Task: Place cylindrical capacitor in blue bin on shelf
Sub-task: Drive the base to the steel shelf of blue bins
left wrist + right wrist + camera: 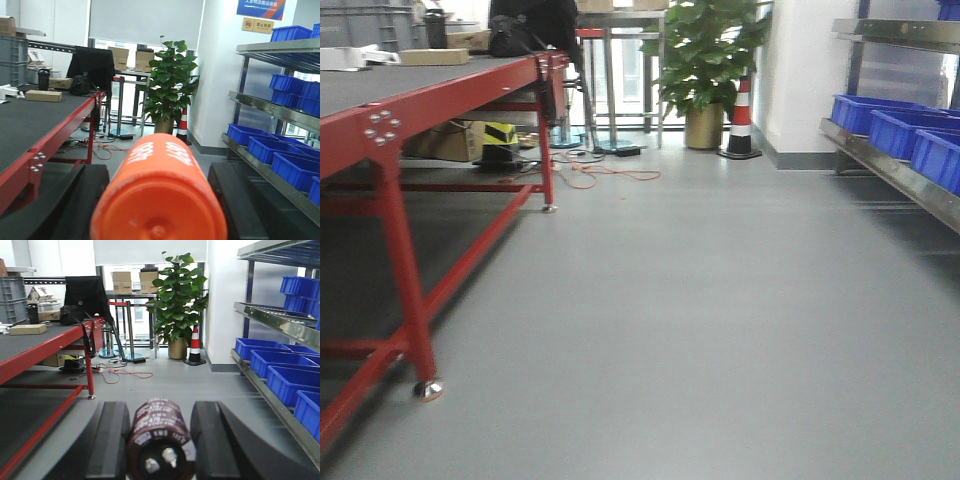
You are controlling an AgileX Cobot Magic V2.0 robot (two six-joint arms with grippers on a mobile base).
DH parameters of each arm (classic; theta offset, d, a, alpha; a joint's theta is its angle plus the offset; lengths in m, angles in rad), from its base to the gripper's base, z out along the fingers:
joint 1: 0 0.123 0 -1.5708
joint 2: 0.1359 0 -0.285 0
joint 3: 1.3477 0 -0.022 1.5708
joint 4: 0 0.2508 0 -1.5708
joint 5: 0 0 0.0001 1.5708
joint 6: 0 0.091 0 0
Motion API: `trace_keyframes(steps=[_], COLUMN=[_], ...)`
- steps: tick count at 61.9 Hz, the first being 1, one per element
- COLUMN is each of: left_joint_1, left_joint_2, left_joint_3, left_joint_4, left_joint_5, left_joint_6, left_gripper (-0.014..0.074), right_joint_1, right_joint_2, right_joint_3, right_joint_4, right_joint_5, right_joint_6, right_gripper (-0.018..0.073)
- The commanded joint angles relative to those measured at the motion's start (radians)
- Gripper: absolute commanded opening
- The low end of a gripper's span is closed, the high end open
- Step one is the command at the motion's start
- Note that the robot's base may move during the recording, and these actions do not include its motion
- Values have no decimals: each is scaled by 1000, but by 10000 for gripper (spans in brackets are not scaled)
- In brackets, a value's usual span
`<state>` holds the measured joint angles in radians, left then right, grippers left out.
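Cylindrical capacitor (160, 180) in left hand (159, 212); shelf (265, 107) right, plant (167, 85) ahead.

- We count one orange cylindrical capacitor (160, 200).
- One dark brown capacitor (160, 435), bearing two terminals.
- One shelf (272, 320), with four blue bins (257, 347) on its lowest tier; the higher ones we cannot tally.
- One red-framed table (440, 95).
- One potted plant (705, 50).
- One traffic cone (741, 115).
- Two cardboard boxes (121, 276) on the far stand.

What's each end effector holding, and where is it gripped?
Left end effector: the orange cylindrical capacitor, clamped across its curved sides. Right end effector: a dark brown cylinder, also clamped across its sides.
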<state>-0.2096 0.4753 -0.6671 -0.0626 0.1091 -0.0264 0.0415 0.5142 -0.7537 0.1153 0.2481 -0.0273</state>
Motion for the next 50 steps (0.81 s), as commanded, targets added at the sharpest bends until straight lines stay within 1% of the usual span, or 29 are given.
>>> trace_keyframes(steps=[1,50], left_joint_1=[-6,-6], left_joint_2=[-5,-5], left_joint_3=[-2,-2], left_joint_4=[-7,-7], left_joint_5=[-22,-22], left_joint_6=[-2,-2], left_gripper=[-111,-111], right_joint_1=[2,2], right_joint_2=[-2,-2], right_joint_3=[-1,-1], right_joint_4=[-9,-9], right_joint_5=[-24,-24], right_joint_6=[-4,-4], right_gripper=[-165,-165])
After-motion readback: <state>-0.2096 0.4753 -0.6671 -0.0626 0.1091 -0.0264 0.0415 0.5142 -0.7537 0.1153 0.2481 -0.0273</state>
